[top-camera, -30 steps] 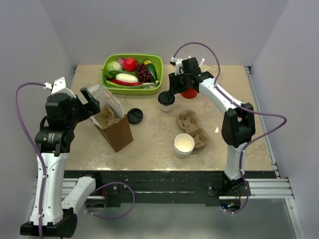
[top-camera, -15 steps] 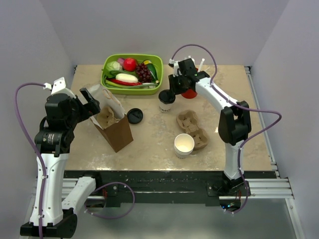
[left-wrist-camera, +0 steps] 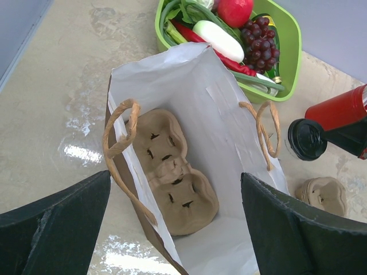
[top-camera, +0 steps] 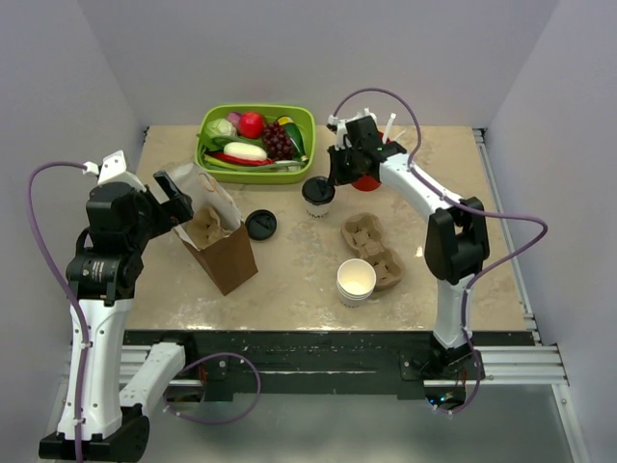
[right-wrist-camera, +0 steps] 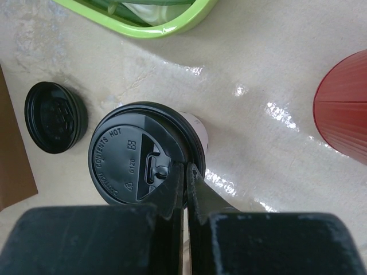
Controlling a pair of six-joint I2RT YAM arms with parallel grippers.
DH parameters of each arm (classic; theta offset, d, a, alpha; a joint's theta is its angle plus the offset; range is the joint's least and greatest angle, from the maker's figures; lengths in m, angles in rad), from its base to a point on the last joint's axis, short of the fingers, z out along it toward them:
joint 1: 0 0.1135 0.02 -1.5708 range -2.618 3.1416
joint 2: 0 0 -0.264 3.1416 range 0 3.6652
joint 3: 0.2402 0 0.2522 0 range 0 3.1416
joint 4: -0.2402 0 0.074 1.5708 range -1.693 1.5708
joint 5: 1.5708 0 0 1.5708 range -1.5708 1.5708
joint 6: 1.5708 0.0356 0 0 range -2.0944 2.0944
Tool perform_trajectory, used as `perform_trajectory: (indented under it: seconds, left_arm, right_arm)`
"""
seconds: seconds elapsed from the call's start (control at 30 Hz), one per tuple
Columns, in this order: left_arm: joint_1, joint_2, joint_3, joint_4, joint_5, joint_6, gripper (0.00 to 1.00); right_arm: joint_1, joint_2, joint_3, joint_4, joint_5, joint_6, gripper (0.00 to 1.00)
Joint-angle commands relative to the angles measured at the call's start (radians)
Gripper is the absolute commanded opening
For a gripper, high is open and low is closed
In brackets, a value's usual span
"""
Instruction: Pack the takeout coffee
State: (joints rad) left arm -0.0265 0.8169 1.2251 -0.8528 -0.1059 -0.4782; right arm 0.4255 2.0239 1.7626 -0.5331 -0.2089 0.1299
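Note:
The takeout coffee point(top-camera: 317, 191), a white cup with a black lid point(right-wrist-camera: 135, 152), stands on the table between the green bin and the loose carrier; it also shows in the left wrist view point(left-wrist-camera: 307, 139). My right gripper point(top-camera: 331, 179) is shut, its fingertips point(right-wrist-camera: 188, 169) pinched on the lid's rim, one finger over the lid and one outside it. The brown paper bag point(top-camera: 229, 258) stands open with a pulp carrier point(left-wrist-camera: 172, 172) lying inside. My left gripper point(left-wrist-camera: 175, 177) hovers wide open above the bag's mouth point(top-camera: 174, 198), holding nothing.
A green bin point(top-camera: 301, 116) of toy produce sits at the back. A red cup point(top-camera: 367, 180) stands just right of the coffee. A loose black lid point(top-camera: 260, 224), a second carrier point(top-camera: 371, 249) and a stack of lidless white cups point(top-camera: 356, 280) lie mid-table.
My right gripper has closed from partly open to shut on the lid's rim, shifting slightly down. The left arm and bag have not moved.

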Motion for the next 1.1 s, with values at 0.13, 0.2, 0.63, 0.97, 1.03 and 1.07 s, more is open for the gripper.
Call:
perform_trajectory:
  seconds: [0.13,0.2,0.63,0.97,1.03,1.07]
  left_arm:
    - [0.004,-0.007,0.027,0.023,-0.008,0.003,1.0]
    - [0.004,-0.005,0.03,0.021,-0.006,0.003,1.0]
    - [0.004,-0.025,0.089,-0.018,-0.057,0.007,1.0]
    - [0.004,0.026,0.077,-0.072,-0.209,-0.086,1.0]
    - [0.004,0.048,0.062,-0.069,-0.196,-0.106,0.99]
    - [0.004,0.057,0.056,-0.06,-0.196,-0.126,0.99]
  right_arm:
    - [0.009,-0.116,-0.048,0.108,-0.006,0.017,0.0]
    - [0.013,-0.137,-0.058,0.128,0.0,0.017,0.0]
    - [0.022,-0.313,-0.072,0.171,0.01,0.001,0.0]
    - [0.172,-0.376,0.176,0.119,-0.102,-0.013,0.0]
    - [0.19,-0.363,0.224,0.096,-0.196,-0.018,0.0]
    - [0.217,-0.364,0.251,0.085,-0.217,-0.022,0.0]
